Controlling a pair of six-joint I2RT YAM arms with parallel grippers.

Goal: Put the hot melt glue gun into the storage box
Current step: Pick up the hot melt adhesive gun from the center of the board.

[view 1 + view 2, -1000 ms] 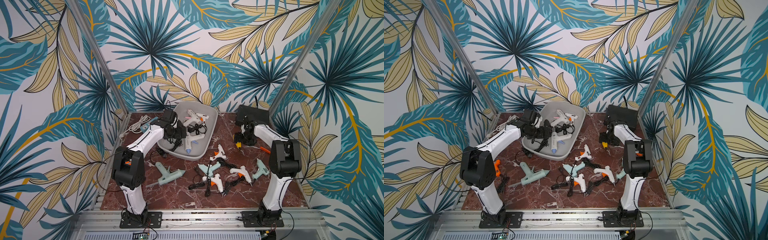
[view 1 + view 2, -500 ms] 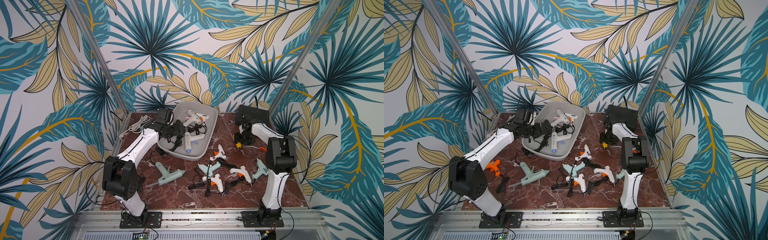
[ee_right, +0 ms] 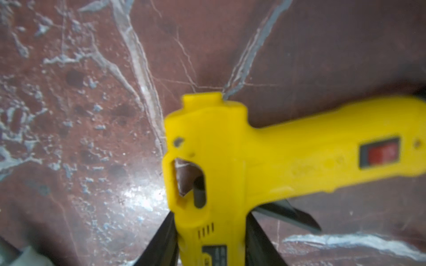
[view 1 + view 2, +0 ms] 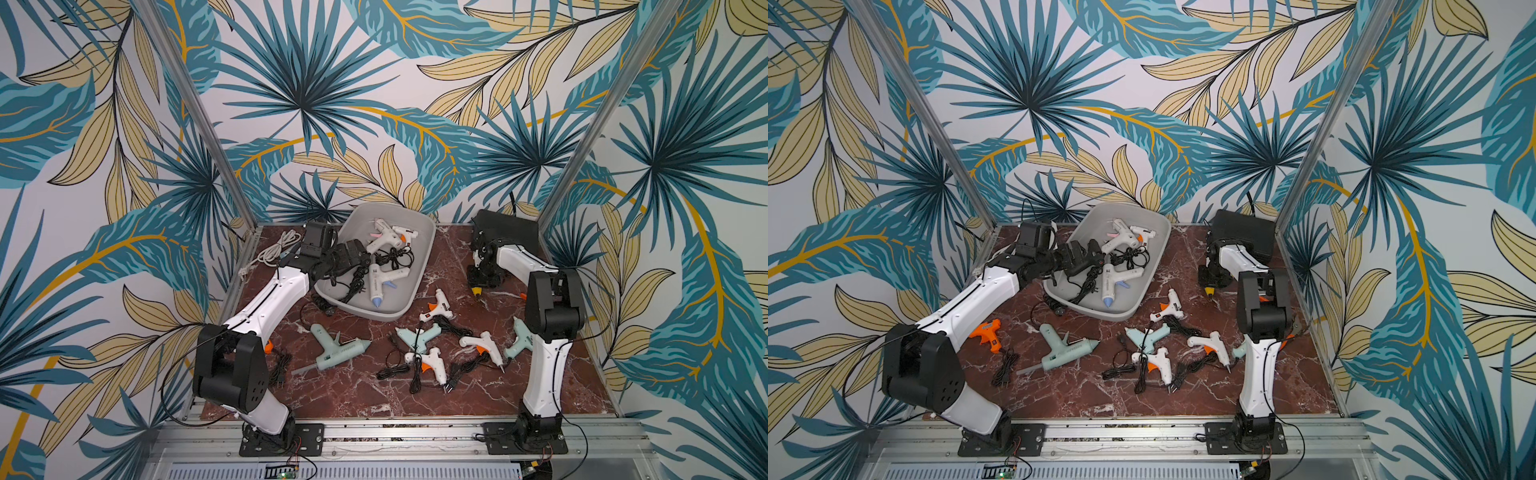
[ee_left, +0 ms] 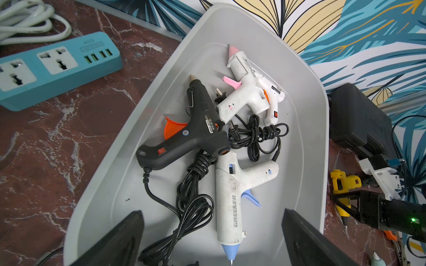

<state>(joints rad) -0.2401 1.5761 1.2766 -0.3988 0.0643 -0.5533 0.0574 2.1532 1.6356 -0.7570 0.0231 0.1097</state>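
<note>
Left wrist view: storage box [image 5: 306, 129] holds four guns in a tangle of black cords. The black glue gun [image 5: 198, 129] has a label reading "GLUE GUN" and an orange trigger. The white gun with blue nozzle [image 5: 227, 202] is marked "GREENER", and the same word shows in part on the white gun with pink nozzle [image 5: 244, 87]. The print on the small white gun [image 5: 273, 101] is too small to read. The left jaws stand wide apart above the near end of the box with nothing between them. A blue power strip [image 5: 57, 69] lies on the desk [image 3: 69, 115] beside the box; its label is not legible. In the right wrist view the yellow glue gun [image 3: 230, 161], with a red switch [image 3: 380, 153] on its handle, has the right jaws clamped on both sides of its barrel. Its barrel sticker is blurred. I cannot tell whether it is lifted off the desk. It is outside the box, to the box's right, near the black case [image 4: 505, 226]. In both top views loose guns and cords lie in front of the box, among them a mint gun [image 4: 336, 347] and an orange gun [image 4: 988, 334].
</note>
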